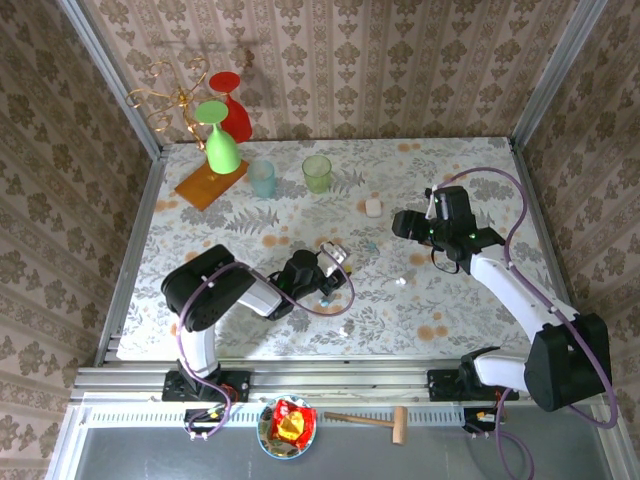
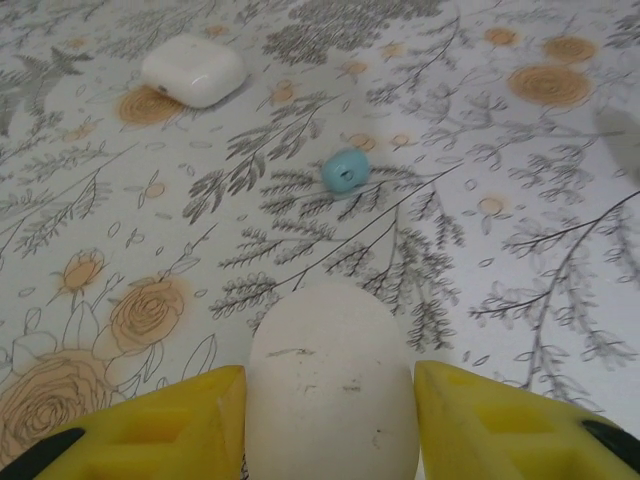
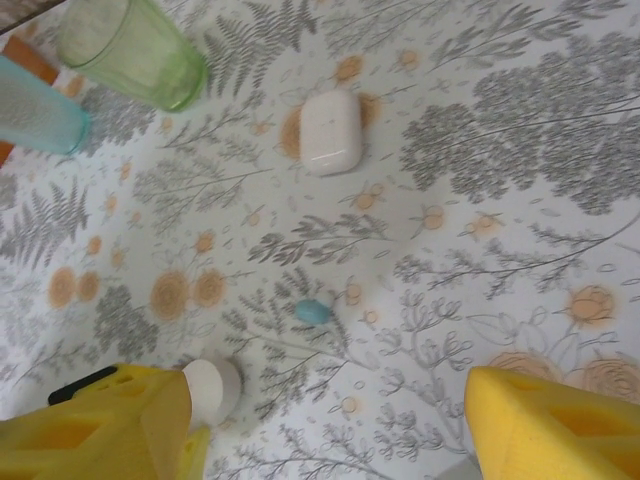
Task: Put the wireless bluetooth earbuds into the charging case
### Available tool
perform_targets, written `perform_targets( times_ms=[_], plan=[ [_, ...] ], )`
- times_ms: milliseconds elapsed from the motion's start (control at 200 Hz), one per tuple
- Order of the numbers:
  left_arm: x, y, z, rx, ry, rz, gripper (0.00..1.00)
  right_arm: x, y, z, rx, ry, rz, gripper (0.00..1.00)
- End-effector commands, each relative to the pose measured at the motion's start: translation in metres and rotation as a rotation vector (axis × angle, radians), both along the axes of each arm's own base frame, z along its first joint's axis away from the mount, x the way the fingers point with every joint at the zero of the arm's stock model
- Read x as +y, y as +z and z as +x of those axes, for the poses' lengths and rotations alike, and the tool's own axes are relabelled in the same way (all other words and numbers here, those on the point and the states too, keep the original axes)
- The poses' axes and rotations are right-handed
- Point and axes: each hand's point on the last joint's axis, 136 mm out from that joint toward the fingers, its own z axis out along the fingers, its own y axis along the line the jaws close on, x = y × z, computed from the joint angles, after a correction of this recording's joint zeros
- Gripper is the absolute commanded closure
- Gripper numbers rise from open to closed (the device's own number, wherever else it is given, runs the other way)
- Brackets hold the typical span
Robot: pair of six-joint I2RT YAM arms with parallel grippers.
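as left jaws clasp, case (image 2: 330,390) rests.

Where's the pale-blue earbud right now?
Left wrist view, centre: the small pale-blue plastic earbud lies between the matte white case in the left gripper and the glossy white case.

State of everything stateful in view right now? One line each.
near white case, looks closed, gripped.
left pincer, shut on near white case.
right pincer, open, empty.
far white case, closed, flat on table.
blue earbud, loose on table, outside any case.
green cup, upright.
blue cup, upright.
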Motion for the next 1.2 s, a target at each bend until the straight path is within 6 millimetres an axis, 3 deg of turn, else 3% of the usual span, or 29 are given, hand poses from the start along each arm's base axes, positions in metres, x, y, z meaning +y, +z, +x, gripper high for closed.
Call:
perform_targets(
  times_ms=[0,195,335,690,1025,1195],
  plan=[
    [-0.008,0.040,-0.007,-0.072,-0.078,-0.080,0.54,0.020,0.008,-0.018,0.034,0.132,0.072,0.27],
    [-0.009,0.075,-0.018,-0.121,-0.174,-0.118,0.54,0.049,0.015,-0.045,0.144,0.241,0.250,0.27],
    [-0.013,0.100,-0.031,-0.161,-0.271,-0.129,0.54,0.081,0.032,-0.059,0.191,0.336,0.511,0.27],
    [-0.018,0.163,-0.053,-0.213,-0.403,-0.233,0.54,0.101,0.041,-0.066,0.246,0.378,0.715,0.29],
    [-0.015,0.183,-0.056,-0.250,-0.405,-0.262,0.54,0.114,0.042,-0.062,0.272,0.405,0.777,0.39],
    [-0.014,0.184,-0.052,-0.259,-0.389,-0.256,0.54,0.119,0.037,-0.062,0.311,0.403,0.804,0.57]
  ],
)
